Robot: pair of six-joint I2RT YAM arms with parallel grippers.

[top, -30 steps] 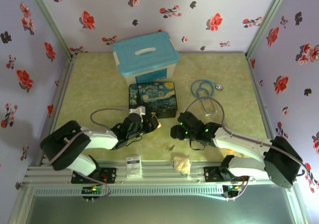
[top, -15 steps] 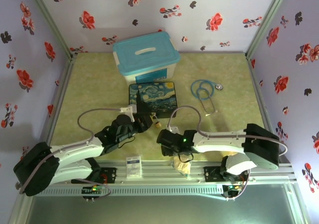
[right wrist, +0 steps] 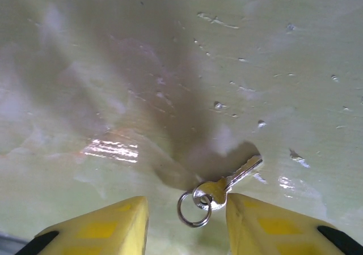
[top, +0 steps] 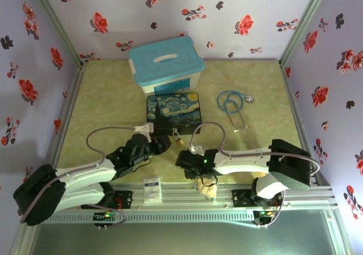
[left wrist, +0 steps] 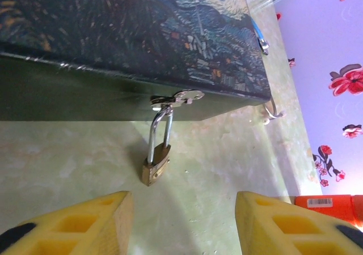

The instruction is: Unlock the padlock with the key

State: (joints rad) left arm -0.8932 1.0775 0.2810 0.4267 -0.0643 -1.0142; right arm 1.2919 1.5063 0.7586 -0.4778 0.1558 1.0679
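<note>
The small brass padlock (left wrist: pixel 156 164) hangs by its silvery shackle from the clasp (left wrist: pixel 177 98) on the front of the starry-night box (top: pixel 173 112), its body resting on the table. In the top view the padlock (top: pixel 178 137) sits just right of my left gripper (top: pixel 161 144). My left gripper (left wrist: pixel 181 224) is open a short way in front of the padlock, with nothing between its fingers. The key (right wrist: pixel 228 183) lies flat on the table with its ring (right wrist: pixel 193 208). My right gripper (right wrist: pixel 184 226) is open around it, the key's head close to the right finger (right wrist: pixel 272 226).
A clear bin with a blue lid (top: pixel 165 65) stands behind the box. A blue stethoscope (top: pixel 232 103) lies to the box's right. A crumpled tan lump (top: pixel 206 187) and a small white card (top: pixel 152 190) sit at the near edge.
My right gripper has moved left and down over the key, its jaws narrowing. My left arm has moved up and a little left, keeping its gripper in front of the padlock.
</note>
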